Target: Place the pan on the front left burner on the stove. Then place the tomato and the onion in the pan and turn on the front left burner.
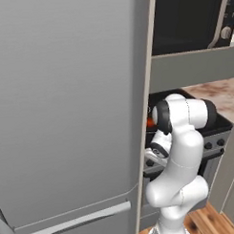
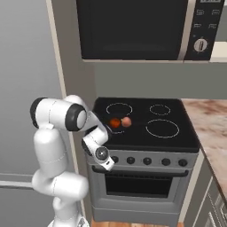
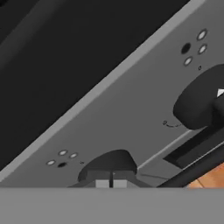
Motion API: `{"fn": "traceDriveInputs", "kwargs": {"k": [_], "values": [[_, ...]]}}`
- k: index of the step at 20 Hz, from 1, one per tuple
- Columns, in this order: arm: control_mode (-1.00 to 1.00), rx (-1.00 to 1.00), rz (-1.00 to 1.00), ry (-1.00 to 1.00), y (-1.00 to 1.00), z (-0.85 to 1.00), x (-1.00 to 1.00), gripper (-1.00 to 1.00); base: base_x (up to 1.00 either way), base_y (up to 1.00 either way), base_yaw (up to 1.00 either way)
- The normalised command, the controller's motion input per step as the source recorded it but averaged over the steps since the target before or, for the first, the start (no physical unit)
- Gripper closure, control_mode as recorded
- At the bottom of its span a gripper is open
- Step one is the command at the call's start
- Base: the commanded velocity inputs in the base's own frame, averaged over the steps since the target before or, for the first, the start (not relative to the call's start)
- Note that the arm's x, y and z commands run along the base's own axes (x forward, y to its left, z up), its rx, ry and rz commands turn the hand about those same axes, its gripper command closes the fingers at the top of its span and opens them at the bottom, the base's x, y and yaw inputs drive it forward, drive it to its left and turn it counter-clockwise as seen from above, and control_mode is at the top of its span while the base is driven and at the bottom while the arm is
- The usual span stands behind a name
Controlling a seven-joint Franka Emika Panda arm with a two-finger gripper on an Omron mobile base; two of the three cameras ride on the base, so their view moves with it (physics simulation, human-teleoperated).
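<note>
On the stove (image 2: 146, 177), the tomato (image 2: 114, 123) and the onion (image 2: 126, 121) lie side by side over the front left burner (image 2: 116, 131). The black pan (image 2: 119, 129) under them barely stands out from the glass. My gripper (image 2: 109, 165) is down at the grey front panel, at the leftmost knob (image 3: 107, 161). In the hand view its fingertips (image 3: 103, 183) are pressed together right in front of that knob, so my gripper (image 3: 109, 181) is shut. Another knob (image 3: 199, 105) shows to the right. In the left base view, a sliver of the tomato (image 1: 150, 122) shows behind my arm.
A tall grey fridge (image 1: 66, 116) stands close on the stove's left. A microwave (image 2: 133, 26) hangs above the cooktop. A marbled counter (image 2: 210, 122) lies to the right. The dark oven door handle (image 3: 197, 164) runs below the knobs.
</note>
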Motion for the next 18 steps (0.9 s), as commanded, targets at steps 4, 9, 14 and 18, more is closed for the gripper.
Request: {"fn": "traceDriveInputs", "kwargs": {"k": [4, 9, 14, 18], "values": [[-1.0, -0.07, 0.14, 0.0, 0.87, -0.1, 0.0, 1.0, 0.0, 0.0, 0.0], [-1.0, 0.0, 0.19, 0.05, 0.9, -0.23, 0.0, 1.0, 0.0, 0.0, 0.0], [-1.0, 0.0, 0.2, 0.1, 0.89, -0.31, 0.02, 1.0, 0.0, 0.0, 0.0], [-1.0, 0.0, 0.19, 0.06, 0.81, -0.35, 0.01, 1.0, 0.0, 0.0, 0.0]]}}
